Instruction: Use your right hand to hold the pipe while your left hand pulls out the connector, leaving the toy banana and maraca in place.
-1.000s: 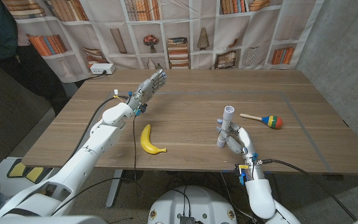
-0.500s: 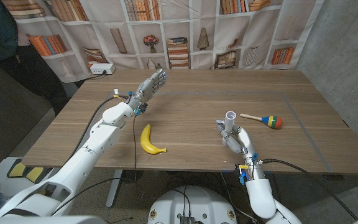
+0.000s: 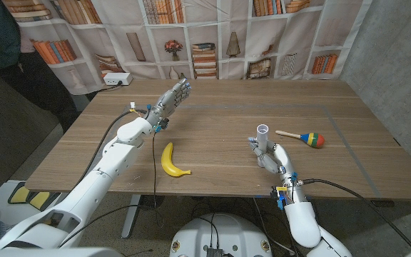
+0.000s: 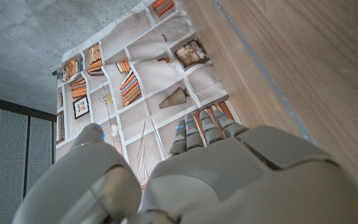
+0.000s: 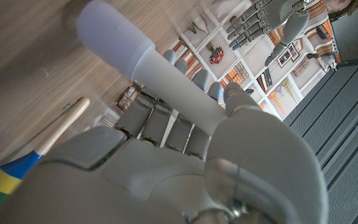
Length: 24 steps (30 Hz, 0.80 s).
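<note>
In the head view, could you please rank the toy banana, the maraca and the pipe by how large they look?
1. toy banana, the largest.
2. maraca, a little longer but with a thin handle.
3. pipe, though the right hand covers its lower end, so its rank below the maraca is unsure.

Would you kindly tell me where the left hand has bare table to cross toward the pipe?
Bare wood runs from the left hand across the table's middle, beyond the toy banana, to the pipe. It is crowded on the right, where the right hand grips the pipe beside the maraca.
</note>
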Each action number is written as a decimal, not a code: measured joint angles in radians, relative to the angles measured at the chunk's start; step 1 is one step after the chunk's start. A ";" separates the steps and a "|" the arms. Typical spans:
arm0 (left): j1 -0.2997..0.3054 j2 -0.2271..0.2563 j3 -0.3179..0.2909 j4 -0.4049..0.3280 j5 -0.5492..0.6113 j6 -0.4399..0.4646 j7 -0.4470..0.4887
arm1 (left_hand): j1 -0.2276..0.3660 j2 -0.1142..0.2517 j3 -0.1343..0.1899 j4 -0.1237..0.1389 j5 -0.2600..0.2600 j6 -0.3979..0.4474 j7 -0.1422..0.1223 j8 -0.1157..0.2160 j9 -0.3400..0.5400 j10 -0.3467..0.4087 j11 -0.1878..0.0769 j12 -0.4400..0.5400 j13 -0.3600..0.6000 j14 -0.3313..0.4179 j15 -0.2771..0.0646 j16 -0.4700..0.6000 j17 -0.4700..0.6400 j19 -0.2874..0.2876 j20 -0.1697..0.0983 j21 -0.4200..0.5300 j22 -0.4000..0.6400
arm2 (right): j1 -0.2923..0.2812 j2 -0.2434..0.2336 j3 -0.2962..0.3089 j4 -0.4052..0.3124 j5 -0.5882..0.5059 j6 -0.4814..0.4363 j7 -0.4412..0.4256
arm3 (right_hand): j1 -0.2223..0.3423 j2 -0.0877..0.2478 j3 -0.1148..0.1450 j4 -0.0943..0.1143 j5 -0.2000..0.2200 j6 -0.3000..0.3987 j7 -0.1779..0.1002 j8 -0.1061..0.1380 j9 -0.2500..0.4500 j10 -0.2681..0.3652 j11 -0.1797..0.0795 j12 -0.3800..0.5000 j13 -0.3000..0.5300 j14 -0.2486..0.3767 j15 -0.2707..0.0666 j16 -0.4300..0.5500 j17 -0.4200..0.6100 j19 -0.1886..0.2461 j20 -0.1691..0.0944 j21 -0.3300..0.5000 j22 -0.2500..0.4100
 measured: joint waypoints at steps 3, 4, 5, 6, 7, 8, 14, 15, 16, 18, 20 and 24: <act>0.000 -0.002 -0.001 0.005 0.000 -0.003 0.000 | 0.000 0.000 -0.001 0.001 0.000 0.000 0.000 0.000 0.000 0.000 0.000 0.000 0.000 0.000 0.000 0.000 0.000 0.000 0.000 0.000 0.000 | -0.006 -0.008 0.009 -0.025 0.000 -0.016 0.008 | 0.000 0.000 0.000 0.000 0.000 0.000 0.000 0.000 0.004 0.000 0.000 0.000 0.005 0.009 -0.001 0.000 0.000 0.000 0.000 0.000 0.000; 0.000 -0.003 -0.001 0.007 0.000 -0.003 0.000 | 0.000 0.000 -0.001 0.001 0.000 0.000 0.000 0.000 0.000 0.000 0.000 0.000 0.000 0.000 0.000 0.000 0.000 0.000 0.000 0.000 0.000 | -0.006 -0.008 0.009 -0.025 0.000 -0.022 0.011 | 0.000 0.000 0.000 0.000 0.000 0.000 0.000 0.000 0.006 0.004 0.004 0.000 0.005 0.009 -0.001 0.000 0.001 0.000 0.000 0.000 0.000; 0.001 -0.003 -0.002 0.008 -0.001 -0.005 0.000 | 0.000 0.000 -0.001 0.001 -0.004 0.000 0.000 0.000 0.000 0.000 0.000 0.000 0.000 0.000 0.000 0.000 0.000 0.000 0.000 0.000 0.000 | -0.009 -0.011 0.012 -0.035 0.000 -0.027 0.013 | 0.000 0.000 0.000 0.000 0.000 0.000 0.000 0.000 0.008 0.004 0.004 0.000 0.005 0.009 -0.001 0.000 0.004 0.000 0.000 0.000 0.000; 0.001 -0.004 -0.002 0.011 -0.001 -0.007 0.000 | 0.000 0.000 -0.001 0.001 -0.005 0.000 0.000 0.000 0.000 0.000 0.000 0.000 0.000 0.000 0.000 0.000 0.000 0.000 0.000 0.000 0.000 | -0.010 -0.013 0.015 -0.042 0.000 -0.037 0.018 | 0.000 0.000 0.000 0.000 0.000 0.000 0.000 0.000 0.008 0.004 0.004 0.000 0.005 0.011 -0.004 0.005 0.005 0.000 0.000 0.003 0.000; 0.001 -0.005 -0.003 0.013 -0.001 -0.007 0.000 | 0.000 0.000 -0.001 0.001 -0.005 0.000 0.000 0.000 0.000 0.000 0.000 0.000 0.000 0.000 0.000 0.000 0.000 0.000 0.000 0.000 0.000 | -0.010 -0.013 0.015 -0.042 -0.001 -0.046 0.022 | 0.000 0.000 0.000 0.000 0.000 0.000 0.000 0.000 0.008 0.006 0.002 0.000 0.005 0.014 -0.007 0.006 0.005 0.000 0.000 0.007 0.000; 0.001 -0.005 -0.003 0.014 -0.001 -0.007 0.000 | 0.000 0.000 -0.001 0.001 -0.005 0.000 0.000 0.000 0.000 0.000 0.000 0.000 0.000 0.000 0.000 0.000 0.000 0.000 0.000 0.000 0.000 | -0.010 -0.013 0.015 -0.042 -0.002 -0.050 0.023 | 0.000 0.000 0.000 0.000 0.000 -0.001 0.001 0.000 0.011 0.008 0.000 0.000 0.005 0.016 -0.005 0.008 0.005 0.001 -0.001 0.008 0.002; 0.004 -0.007 -0.006 0.017 -0.002 -0.027 0.000 | 0.000 0.000 -0.001 0.001 -0.005 0.000 0.000 0.000 0.000 0.000 0.000 0.000 0.000 0.006 -0.006 0.000 0.000 0.003 -0.001 -0.007 0.000 | -0.030 -0.035 0.039 -0.121 -0.012 -0.110 0.049 | 0.000 0.000 -0.004 0.004 0.000 -0.007 0.007 0.000 0.017 0.012 0.002 0.000 0.005 0.023 -0.009 0.009 0.005 0.005 -0.005 0.008 0.005; 0.005 -0.006 -0.006 0.017 -0.002 -0.027 0.000 | 0.002 0.002 -0.001 0.001 -0.005 0.000 0.000 0.000 0.000 0.000 0.000 0.000 0.000 0.006 -0.006 0.000 0.000 0.011 0.000 -0.007 0.000 | -0.030 -0.035 0.039 -0.121 -0.014 -0.127 0.056 | -0.001 -0.001 -0.004 0.004 0.000 -0.007 0.007 0.000 0.021 0.012 0.002 0.000 0.005 0.025 -0.007 0.009 0.005 0.005 -0.005 0.012 0.005; 0.006 -0.004 -0.006 0.016 -0.002 -0.027 0.000 | 0.009 0.006 -0.001 0.001 -0.005 0.001 0.001 0.000 0.000 0.000 0.000 0.000 0.000 0.007 -0.004 0.000 0.000 0.015 0.004 -0.004 0.000 | -0.030 -0.035 0.039 -0.121 -0.017 -0.142 0.063 | -0.004 -0.004 -0.008 0.008 0.000 -0.011 0.010 0.000 0.022 0.012 0.002 0.000 0.005 0.025 -0.008 0.009 0.005 0.005 -0.005 0.015 0.004; 0.007 -0.001 -0.006 0.012 -0.001 -0.029 0.000 | 0.016 0.000 -0.001 0.001 -0.005 0.007 0.007 0.000 0.000 0.009 -0.001 0.000 0.000 0.014 -0.002 0.000 0.000 0.025 0.007 -0.001 0.000 | -0.036 -0.044 0.047 -0.153 -0.020 -0.164 0.074 | -0.007 -0.007 -0.008 0.008 0.000 -0.021 0.013 0.000 0.027 0.012 0.002 -0.004 0.005 0.025 -0.008 0.009 0.005 0.005 -0.005 0.015 0.008; 0.009 0.003 -0.006 0.007 -0.001 -0.029 0.000 | 0.023 0.007 0.002 -0.008 -0.005 0.013 0.006 0.005 0.000 0.011 0.000 0.000 0.000 0.019 -0.003 0.004 0.000 0.035 0.007 -0.001 0.000 | -0.036 -0.044 0.047 -0.153 -0.023 -0.188 0.083 | -0.014 -0.006 -0.012 0.012 0.000 -0.032 0.016 0.000 0.033 0.012 0.003 -0.007 0.005 0.025 -0.008 0.009 0.005 0.005 -0.005 0.018 0.009; 0.014 0.014 -0.004 -0.011 0.015 -0.030 0.002 | 0.091 0.005 0.015 -0.042 -0.005 0.031 0.002 0.009 0.000 0.027 -0.006 0.007 0.000 0.044 -0.011 0.005 -0.002 0.058 0.011 -0.001 -0.001 | -0.042 -0.060 0.058 -0.211 -0.032 -0.233 0.104 | -0.029 -0.001 -0.017 0.017 0.000 -0.042 0.019 0.000 0.041 0.003 0.011 -0.015 0.005 0.025 -0.008 0.002 0.003 0.005 -0.005 0.027 0.009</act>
